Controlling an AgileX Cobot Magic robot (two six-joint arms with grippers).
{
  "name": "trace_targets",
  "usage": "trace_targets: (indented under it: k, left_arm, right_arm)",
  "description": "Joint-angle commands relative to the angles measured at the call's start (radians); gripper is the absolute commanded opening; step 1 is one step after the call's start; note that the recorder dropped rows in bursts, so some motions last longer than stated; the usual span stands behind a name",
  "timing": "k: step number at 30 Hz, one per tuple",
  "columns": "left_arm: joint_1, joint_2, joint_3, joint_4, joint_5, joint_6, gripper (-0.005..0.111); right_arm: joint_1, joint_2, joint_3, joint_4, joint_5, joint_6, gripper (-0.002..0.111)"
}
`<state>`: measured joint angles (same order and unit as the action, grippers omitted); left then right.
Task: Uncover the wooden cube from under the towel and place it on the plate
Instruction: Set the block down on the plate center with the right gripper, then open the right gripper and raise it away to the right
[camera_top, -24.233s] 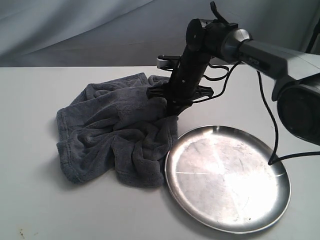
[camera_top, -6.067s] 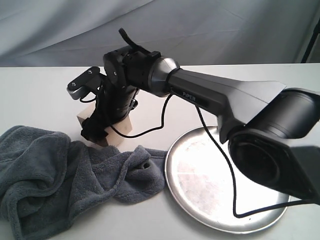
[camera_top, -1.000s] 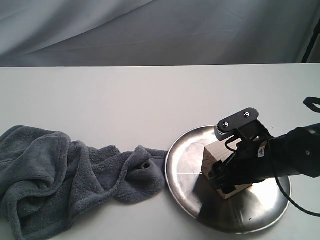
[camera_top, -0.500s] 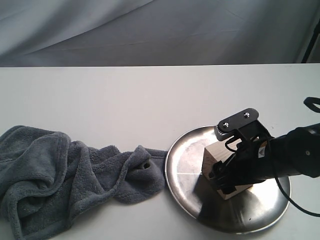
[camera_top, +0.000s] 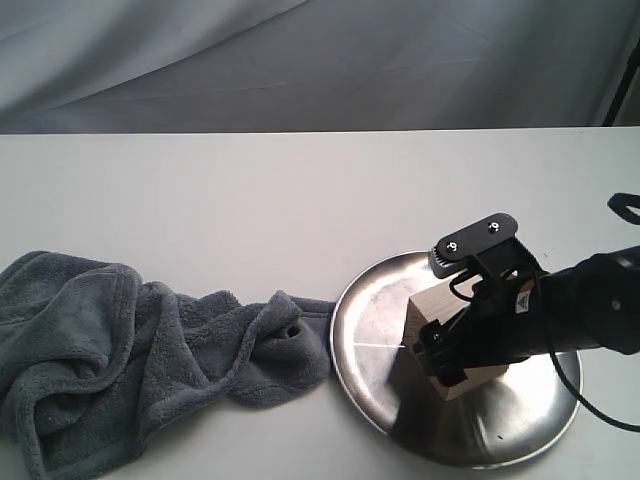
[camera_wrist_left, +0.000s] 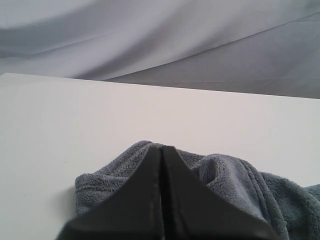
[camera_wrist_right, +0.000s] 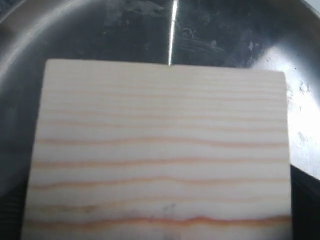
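**Cube position:** the wooden cube (camera_top: 428, 305) sits on the plate (camera_top: 372, 330), near its centre. One grain-lined face fills the right wrist view.

**Right gripper** (camera_top: 450, 355)**:** it reaches in from 3 o'clock and sits low over the cube, with its fingers flanking two opposite sides. The arm hides most of the cube in the exterior view. Whether the fingers press on the wood or stand just clear cannot be told.

**Surroundings:** the towel (camera_top: 150, 350) lies crumpled on the table (camera_top: 250, 200) at 9 o'clock of the plate, with its near edge touching the rim. A grey backdrop cloth (camera_top: 300, 60) hangs at 12 o'clock.

**Left gripper** (camera_wrist_left: 161, 150)**:** its fingers are closed flat against each other, and the towel lies just past the tips.
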<state>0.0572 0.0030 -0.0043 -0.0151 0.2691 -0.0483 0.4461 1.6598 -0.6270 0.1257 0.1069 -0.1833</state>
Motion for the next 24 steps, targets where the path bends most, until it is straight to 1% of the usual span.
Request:
trace_targets:
  k: [1,9,18,22,24]
  left_arm:
    - [0.0,-0.003,0.004,-0.004,-0.01,0.001,0.0]
    - [0.0,-0.003,0.004,-0.004,-0.01,0.001,0.0]
    - [0.0,-0.003,0.004,-0.004,-0.01,0.001,0.0]
    - [0.0,-0.003,0.004,-0.004,-0.01,0.001,0.0]
    - [0.0,-0.003,0.004,-0.004,-0.01,0.001,0.0]
  right_arm:
    - [-0.007,-0.003,-0.003,0.006,-0.019,0.004,0.094]
    - [-0.007,-0.028,-0.003,0.006,-0.019,0.004,0.096]
    - [-0.007,-0.175,-0.003,0.006,-0.017,0.004,0.095]
    - [-0.007,-0.226,-0.003,0.018,-0.044,0.007,0.095]
    - [-0.007,-0.238,-0.003,0.018,-0.066,0.024,0.093]
